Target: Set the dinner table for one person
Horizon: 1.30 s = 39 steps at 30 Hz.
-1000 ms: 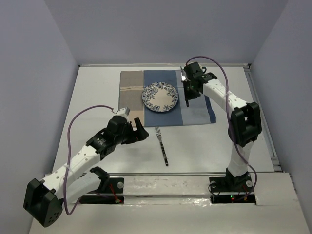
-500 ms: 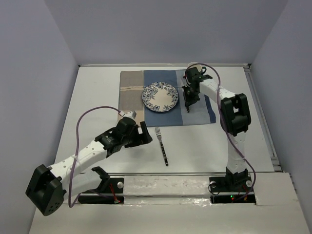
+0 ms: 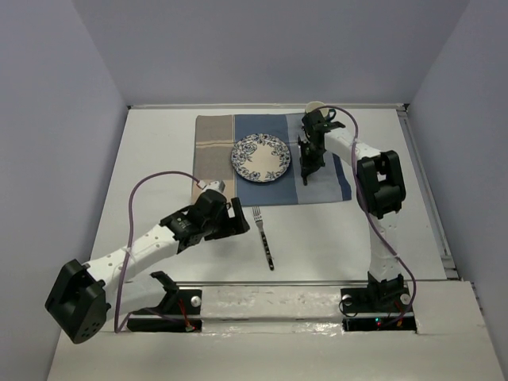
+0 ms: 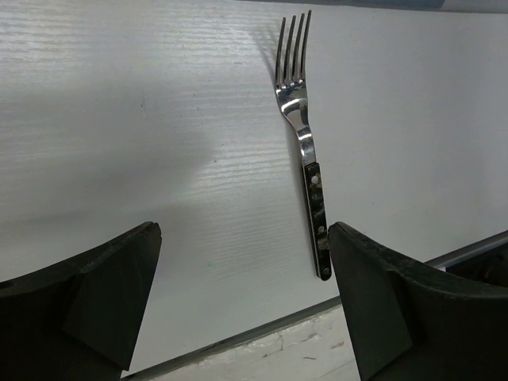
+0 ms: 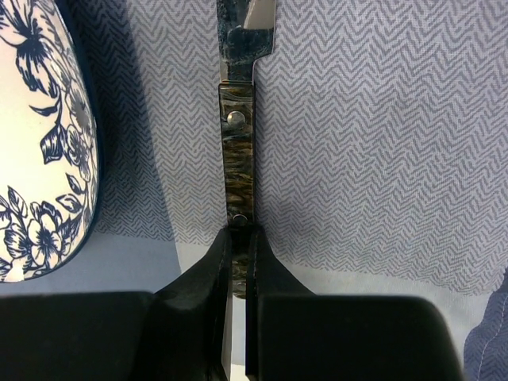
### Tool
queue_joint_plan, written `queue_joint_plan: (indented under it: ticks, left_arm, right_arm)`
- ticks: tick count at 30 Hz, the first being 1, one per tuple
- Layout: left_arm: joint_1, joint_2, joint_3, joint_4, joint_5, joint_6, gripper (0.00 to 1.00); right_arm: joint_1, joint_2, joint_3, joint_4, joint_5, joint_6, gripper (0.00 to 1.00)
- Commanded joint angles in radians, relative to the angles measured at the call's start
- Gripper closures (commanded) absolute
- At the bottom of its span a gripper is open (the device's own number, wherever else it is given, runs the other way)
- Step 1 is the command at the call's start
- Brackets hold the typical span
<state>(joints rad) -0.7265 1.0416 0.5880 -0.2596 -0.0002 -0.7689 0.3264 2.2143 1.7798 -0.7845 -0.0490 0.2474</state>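
I am holding my left gripper point(image 4: 246, 270), jaws spread wide, over the large white matte dinner table point(image 3: 159, 159), just left of a steel fork with a dark riveted handle point(image 4: 305, 151). Farther right, over the blue-and-beige striped cloth mat point(image 3: 214, 147) and beside the round blue-floral plate point(image 3: 261, 158), my right gripper point(image 5: 238, 238) is pinching a marbled-handled knife point(image 5: 238, 143).
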Motion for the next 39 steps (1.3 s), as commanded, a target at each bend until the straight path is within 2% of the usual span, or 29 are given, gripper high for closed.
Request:
queue_joint_plan:
  ticks: [1, 2, 5, 6, 7, 8, 11, 13, 19, 20, 24, 29, 34, 35, 38, 39]
  left_arm:
    - [-0.019, 0.02, 0.055, -0.027, -0.029, -0.016, 0.03]
    - [-0.028, 0.024, 0.058, -0.029, -0.035, -0.024, 0.03]
    - [-0.048, 0.055, 0.07, -0.038, -0.047, -0.036, 0.04]
    - [-0.065, 0.07, 0.076, -0.04, -0.05, -0.049, 0.04]
    - [-0.074, 0.08, 0.081, -0.043, -0.055, -0.055, 0.05]
    - [-0.095, 0.096, 0.09, -0.049, -0.069, -0.073, 0.05]
    - [-0.135, 0.13, 0.111, -0.056, -0.093, -0.105, 0.06]
    - [-0.184, 0.172, 0.124, -0.056, -0.112, -0.147, 0.07]
    - [-0.31, 0.339, 0.208, -0.052, -0.204, -0.265, 0.11]
    - [-0.326, 0.363, 0.222, -0.053, -0.216, -0.276, 0.13]
    - [-0.364, 0.488, 0.286, -0.066, -0.256, -0.323, 0.18]
    - [-0.395, 0.589, 0.38, -0.127, -0.288, -0.346, 0.29]
    - [-0.413, 0.641, 0.411, -0.171, -0.291, -0.362, 0.47]
    - [-0.416, 0.649, 0.412, -0.181, -0.291, -0.368, 0.6]
    - [-0.433, 0.669, 0.411, -0.214, -0.291, -0.377, 0.69]
    - [-0.436, 0.672, 0.405, -0.22, -0.296, -0.382, 0.76]
  right_arm:
    - [-0.007, 0.028, 0.052, -0.033, 0.037, 0.029, 0.95]
    - [-0.007, 0.024, 0.055, -0.033, 0.038, 0.032, 0.87]
    - [-0.007, 0.018, 0.078, -0.03, 0.044, 0.041, 0.74]
    - [-0.007, 0.01, 0.084, -0.032, 0.041, 0.044, 0.62]
    - [-0.007, 0.001, 0.087, -0.032, 0.038, 0.049, 0.57]
    - [-0.007, -0.011, 0.086, -0.03, 0.023, 0.059, 0.45]
    - [-0.007, -0.102, 0.018, 0.013, -0.035, 0.085, 0.33]
    - [-0.007, -0.177, -0.051, 0.057, -0.069, 0.111, 0.32]
    - [0.003, -0.581, -0.383, 0.25, -0.158, 0.148, 0.32]
    - [0.003, -0.582, -0.417, 0.264, -0.169, 0.154, 0.32]
    - [0.023, -0.772, -0.555, 0.313, -0.227, 0.168, 0.32]
    - [0.023, -0.873, -0.647, 0.332, -0.265, 0.155, 0.32]
    - [0.023, -0.932, -0.684, 0.346, -0.293, 0.158, 0.32]
    - [0.023, -0.946, -0.691, 0.347, -0.299, 0.158, 0.31]
    - [0.023, -0.967, -0.7, 0.347, -0.296, 0.155, 0.31]
    - [0.023, -0.981, -0.704, 0.346, -0.292, 0.153, 0.31]
